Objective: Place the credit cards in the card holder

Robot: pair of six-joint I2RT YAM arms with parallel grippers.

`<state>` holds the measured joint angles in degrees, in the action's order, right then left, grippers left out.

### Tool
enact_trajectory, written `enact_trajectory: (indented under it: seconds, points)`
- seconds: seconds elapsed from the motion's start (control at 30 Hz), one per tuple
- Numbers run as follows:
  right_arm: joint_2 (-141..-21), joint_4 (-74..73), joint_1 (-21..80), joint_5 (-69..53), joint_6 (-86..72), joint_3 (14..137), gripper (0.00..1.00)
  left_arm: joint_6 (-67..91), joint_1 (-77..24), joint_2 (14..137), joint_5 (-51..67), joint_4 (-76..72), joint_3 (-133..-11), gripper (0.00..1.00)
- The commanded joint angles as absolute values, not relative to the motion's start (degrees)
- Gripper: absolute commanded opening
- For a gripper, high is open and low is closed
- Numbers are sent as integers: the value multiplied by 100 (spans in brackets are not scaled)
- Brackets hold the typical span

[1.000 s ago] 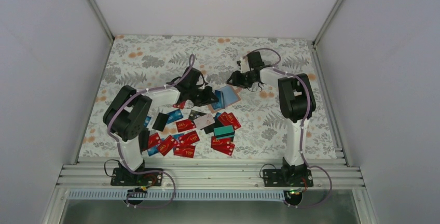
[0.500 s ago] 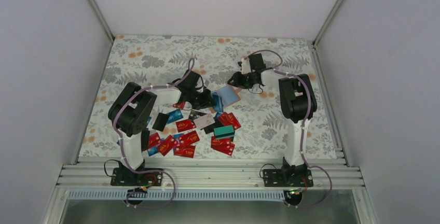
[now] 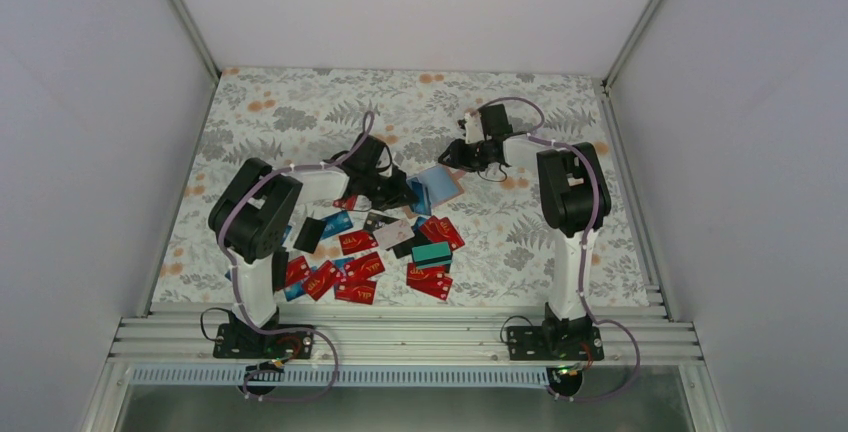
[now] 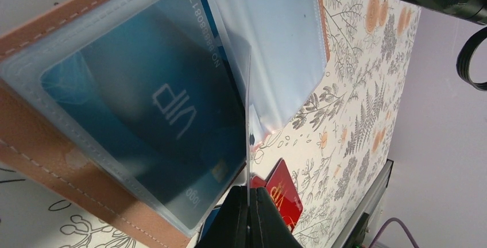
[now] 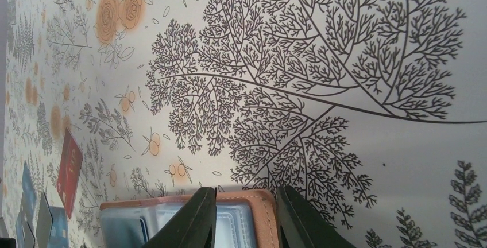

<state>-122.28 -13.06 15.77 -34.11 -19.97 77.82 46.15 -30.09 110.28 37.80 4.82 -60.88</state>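
The card holder (image 3: 438, 186) lies open on the table, tan outside with light blue-grey clear sleeves. In the left wrist view a blue card (image 4: 155, 99) sits inside one sleeve of the holder (image 4: 34, 139). My left gripper (image 4: 248, 190) is shut on a thin clear sleeve leaf seen edge-on, at the holder's near-left side (image 3: 405, 192). My right gripper (image 5: 247, 193) is open and straddles the holder's tan far corner (image 5: 261, 202), one finger over the sleeves, one beyond the edge; it also shows from above (image 3: 455, 155). Loose credit cards (image 3: 350, 267), mostly red, lie in front.
A teal card (image 3: 431, 252), a pale card (image 3: 393, 233) and a black card (image 3: 308, 233) lie among the red ones. A red card (image 4: 282, 193) lies just beside my left fingers. White walls with metal rails enclose the floral table (image 3: 290, 112).
Over the last second the left arm's elbow swung a little to the right and the right gripper stayed nearly still. The card holder has barely moved. Both grips look the same.
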Motion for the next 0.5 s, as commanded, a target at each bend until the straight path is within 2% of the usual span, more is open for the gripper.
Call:
enact_trajectory:
  seconds: [0.0, 0.47]
  points:
    - [-12414, -1687, 1601, -3298, -1927, 7593, 30, 4738, -2947, 11032, 3753, 238, -6080, 2]
    - [-12446, -1696, 1605, -3366, -1903, 7589, 29, 4785, -2827, 11276, 3811, -42, -6254, 2]
